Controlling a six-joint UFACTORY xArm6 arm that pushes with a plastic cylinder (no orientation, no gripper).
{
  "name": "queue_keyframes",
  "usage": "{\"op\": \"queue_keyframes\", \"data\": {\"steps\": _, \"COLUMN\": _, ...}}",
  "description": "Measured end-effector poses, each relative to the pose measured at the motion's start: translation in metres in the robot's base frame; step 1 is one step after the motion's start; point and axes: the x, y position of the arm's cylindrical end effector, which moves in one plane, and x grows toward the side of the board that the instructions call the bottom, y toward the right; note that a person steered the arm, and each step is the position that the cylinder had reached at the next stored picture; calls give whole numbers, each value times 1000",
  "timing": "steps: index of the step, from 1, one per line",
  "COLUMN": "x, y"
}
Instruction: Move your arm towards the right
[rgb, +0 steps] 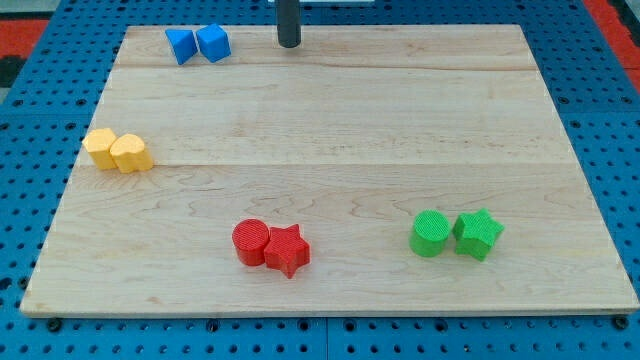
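Note:
My tip (289, 45) is the lower end of a dark rod at the view's top, just right of two blue blocks and touching neither. The two blue blocks, one (181, 45) beside the other (213, 42), sit together at the top left. Two yellow blocks, one angular (101, 147) and one rounded (131, 153), sit at the left edge. A red cylinder (251, 241) touches a red star (287, 250) at the bottom centre. A green cylinder (431, 233) sits next to a green star (477, 234) at the bottom right.
The blocks lie on a light wooden board (400, 120) set on a blue pegboard surface (600, 120). The board's edges run close to the blue blocks at the top and the yellow blocks at the left.

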Motion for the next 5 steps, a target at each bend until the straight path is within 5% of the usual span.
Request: {"op": "queue_keyframes", "data": {"steps": 5, "x": -1, "y": 13}}
